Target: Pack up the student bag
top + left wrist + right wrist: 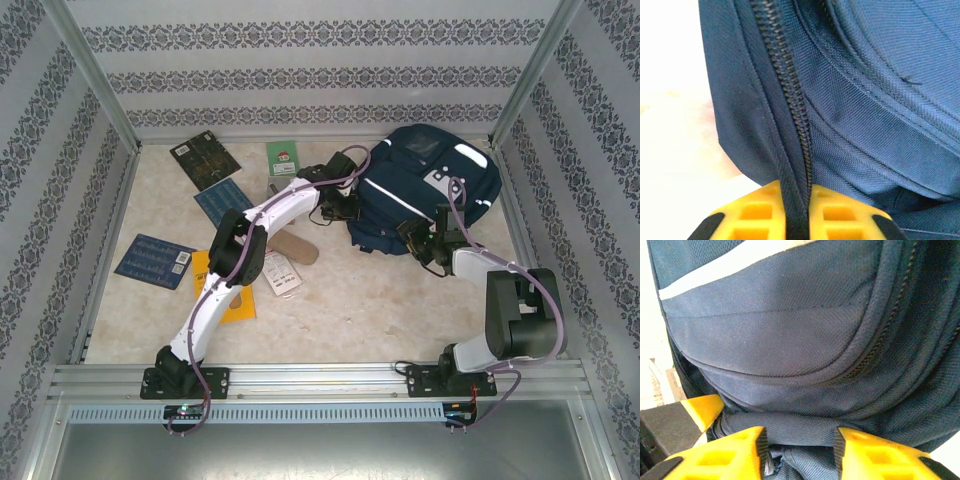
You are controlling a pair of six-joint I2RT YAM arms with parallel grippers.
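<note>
Currently, item 1: student bag (425,185), navy w/ white stripes, lying at far right of table (380,310), between the two arm ends. Item 2: left gripper (799,194), yellow fingers closed tight on bag's zip tape, bag's left edge. Item 3: right gripper (800,437), fingers part-spread, closing on bunched fold of bag fabric, near side. Misc. on table, left of bag: green card (283,156), dark patterned board (205,160), blue sheet (222,200), second blue sheet (155,260), orange sheet (238,305), tan flat piece (297,248)
</note>
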